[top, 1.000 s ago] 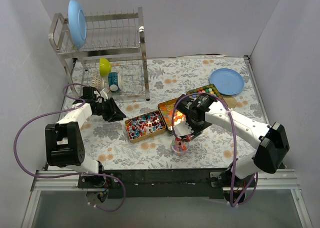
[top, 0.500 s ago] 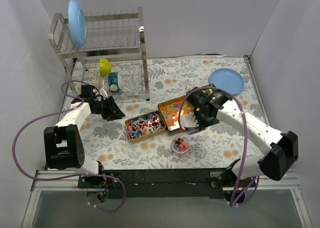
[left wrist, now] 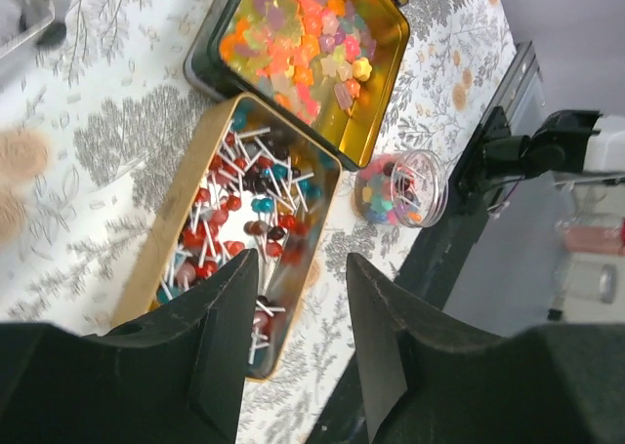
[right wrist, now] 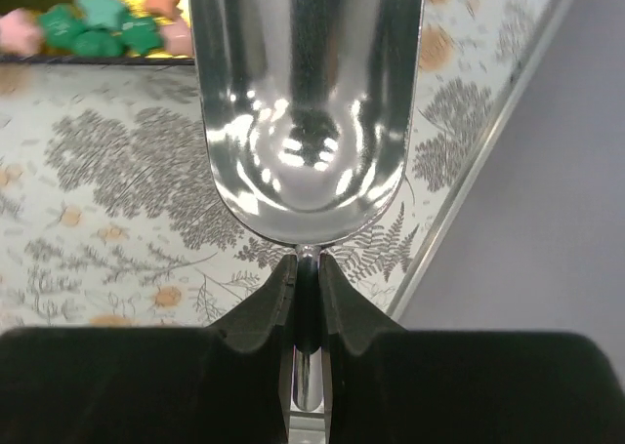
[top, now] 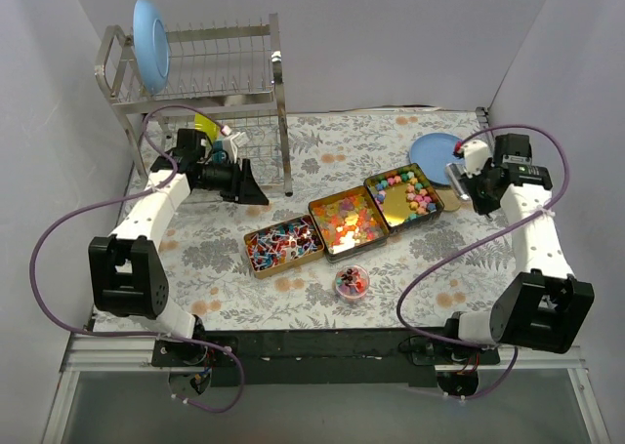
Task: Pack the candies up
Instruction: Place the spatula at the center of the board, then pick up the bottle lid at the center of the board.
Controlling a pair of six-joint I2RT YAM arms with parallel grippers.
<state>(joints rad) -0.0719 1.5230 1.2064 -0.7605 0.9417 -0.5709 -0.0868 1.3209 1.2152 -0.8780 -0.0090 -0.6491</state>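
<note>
The candies lie in two open tins: orange, yellow and pink ones in the middle tin [top: 346, 220] [left wrist: 308, 44], and mixed star-shaped ones in the right tin [top: 402, 192]. Green and pink star candies [right wrist: 98, 29] show at the top left of the right wrist view. A small clear cup [top: 351, 282] [left wrist: 402, 188] holds a few candies and stands in front of the tins. My right gripper [top: 469, 185] [right wrist: 308, 283] is shut on the handle of a metal scoop [right wrist: 308, 102]. The scoop is empty and held right of the right tin. My left gripper [top: 249, 183] [left wrist: 293, 346] is open and empty, by the rack.
A third tin [top: 283, 245] [left wrist: 244, 210] holds lollipops, left of the candy tins. A dish rack [top: 205, 93] with a blue plate, a yellow bowl and a mug stands at the back left. A blue plate [top: 435, 151] lies at the back right, near my right gripper.
My right arm has swung away from above the cup and the middle tin to the far right, still holding the scoop. My left gripper has moved back toward the rack.
</note>
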